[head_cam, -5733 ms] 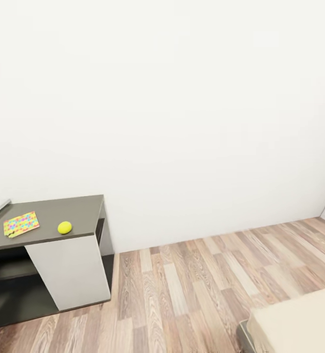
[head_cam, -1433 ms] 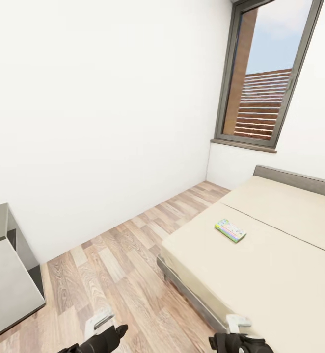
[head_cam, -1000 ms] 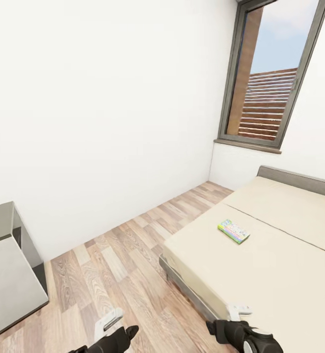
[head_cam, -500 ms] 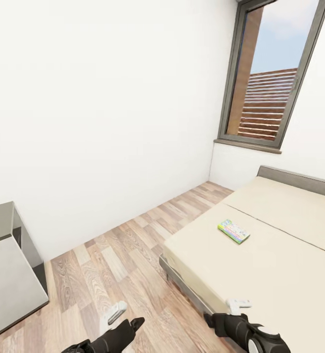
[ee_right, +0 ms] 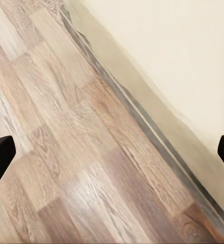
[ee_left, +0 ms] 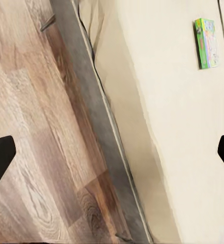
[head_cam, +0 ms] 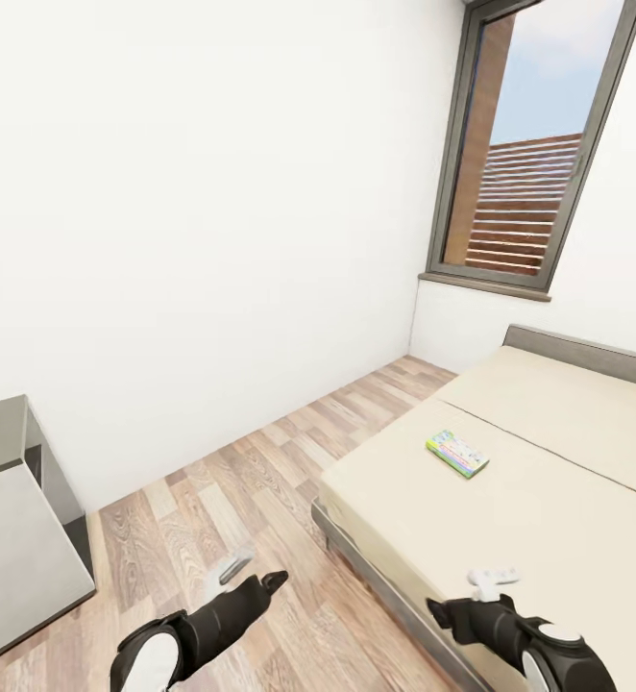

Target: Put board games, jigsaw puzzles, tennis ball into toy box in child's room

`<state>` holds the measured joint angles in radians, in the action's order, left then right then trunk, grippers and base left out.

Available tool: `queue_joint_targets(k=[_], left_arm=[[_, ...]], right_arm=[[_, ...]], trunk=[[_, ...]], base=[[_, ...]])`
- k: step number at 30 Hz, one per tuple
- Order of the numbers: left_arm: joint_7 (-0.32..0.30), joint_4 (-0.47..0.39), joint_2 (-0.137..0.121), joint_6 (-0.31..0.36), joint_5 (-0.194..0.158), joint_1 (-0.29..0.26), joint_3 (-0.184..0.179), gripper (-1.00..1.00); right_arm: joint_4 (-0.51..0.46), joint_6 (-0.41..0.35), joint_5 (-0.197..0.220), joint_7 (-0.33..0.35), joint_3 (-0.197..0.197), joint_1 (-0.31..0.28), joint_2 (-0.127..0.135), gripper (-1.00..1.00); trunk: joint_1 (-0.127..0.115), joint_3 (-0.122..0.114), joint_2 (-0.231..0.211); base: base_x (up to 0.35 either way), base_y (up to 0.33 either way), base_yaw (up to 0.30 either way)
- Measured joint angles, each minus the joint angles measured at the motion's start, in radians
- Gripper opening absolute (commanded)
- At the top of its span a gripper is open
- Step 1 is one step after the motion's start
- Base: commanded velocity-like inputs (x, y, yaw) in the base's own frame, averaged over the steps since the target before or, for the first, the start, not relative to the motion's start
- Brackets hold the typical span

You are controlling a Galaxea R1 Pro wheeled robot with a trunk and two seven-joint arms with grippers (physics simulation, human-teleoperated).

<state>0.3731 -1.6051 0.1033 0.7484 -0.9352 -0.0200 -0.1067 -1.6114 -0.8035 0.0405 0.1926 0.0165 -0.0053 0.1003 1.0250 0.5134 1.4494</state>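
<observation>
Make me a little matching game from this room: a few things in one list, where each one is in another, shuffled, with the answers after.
Things:
1. board game
2. window
3. left gripper
4. right gripper

Places:
A. over the edge of the bed
B. over the wood floor
C. in the wall above the headboard
D. lying flat on the beige cover

Pairs: 1-D, 2-C, 3-B, 4-A
</observation>
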Motion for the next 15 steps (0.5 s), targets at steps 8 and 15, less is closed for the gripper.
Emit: queue_joint_targets(k=[8,15], left_arm=[[0.001,0.006,0.000,-0.006,0.000,-0.026,-0.035,1.00],[0.000,0.012,-0.003,-0.037,0.005,0.000,-0.120,1.00]], right_arm=[[0.000,0.007,-0.005,0.092,0.007,0.000,0.030,1.00],[0.000,0.012,-0.009,0.130,0.010,0.003,0.038,1.00]], trunk=[[0.000,0.000,0.000],[0.000,0.000,0.000]], base=[[0.000,0.000,0.000],[0.000,0.000,0.000]])
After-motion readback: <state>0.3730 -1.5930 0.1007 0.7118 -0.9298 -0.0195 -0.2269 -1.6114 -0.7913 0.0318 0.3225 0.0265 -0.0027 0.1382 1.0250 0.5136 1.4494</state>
